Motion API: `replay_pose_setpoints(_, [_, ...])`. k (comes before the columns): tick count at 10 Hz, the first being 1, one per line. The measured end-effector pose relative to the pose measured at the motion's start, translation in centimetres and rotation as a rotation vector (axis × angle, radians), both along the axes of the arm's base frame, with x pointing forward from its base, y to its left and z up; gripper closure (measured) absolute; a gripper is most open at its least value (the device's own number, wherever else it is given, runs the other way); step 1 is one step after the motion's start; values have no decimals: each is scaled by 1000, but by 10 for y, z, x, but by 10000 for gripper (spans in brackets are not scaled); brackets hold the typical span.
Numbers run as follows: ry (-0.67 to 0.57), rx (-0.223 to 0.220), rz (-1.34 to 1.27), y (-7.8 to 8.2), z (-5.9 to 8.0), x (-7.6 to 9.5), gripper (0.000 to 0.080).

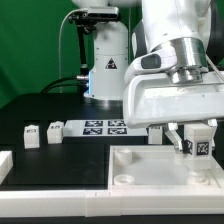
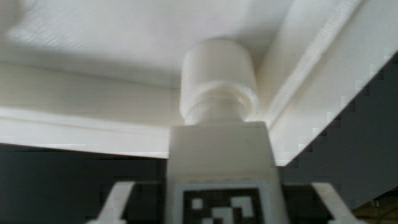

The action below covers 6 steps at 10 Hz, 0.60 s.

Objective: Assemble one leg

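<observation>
My gripper (image 1: pixel 196 147) hangs over the big white panel (image 1: pixel 140 172) at the exterior view's right and is shut on the leg (image 1: pixel 201 146), a small white block with a black-and-white tag. In the wrist view the leg (image 2: pixel 222 150) sits between my two fingers (image 2: pixel 121 200), its tag facing the camera and its round peg end pointing at the panel (image 2: pixel 107 100) close behind it. Whether the peg touches the panel I cannot tell.
Two more small tagged blocks (image 1: pixel 31 136) (image 1: pixel 54 131) stand on the black table at the exterior view's left. The marker board (image 1: pixel 105 127) lies behind the panel. A white part (image 1: pixel 5 165) lies at the left edge. The robot base (image 1: pixel 105 70) stands at the back.
</observation>
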State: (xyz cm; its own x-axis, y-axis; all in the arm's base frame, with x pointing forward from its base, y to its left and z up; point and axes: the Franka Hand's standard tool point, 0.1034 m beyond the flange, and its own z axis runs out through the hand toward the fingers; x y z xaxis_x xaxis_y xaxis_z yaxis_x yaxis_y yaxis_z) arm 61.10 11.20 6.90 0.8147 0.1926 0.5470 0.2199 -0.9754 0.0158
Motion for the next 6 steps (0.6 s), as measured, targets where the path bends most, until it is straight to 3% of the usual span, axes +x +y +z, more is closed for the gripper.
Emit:
replay_pose_setpoints(3, [7,0,1,1,-10,-4,512])
replay_pose_setpoints(6, [6,0,1,1,-10,-4,512])
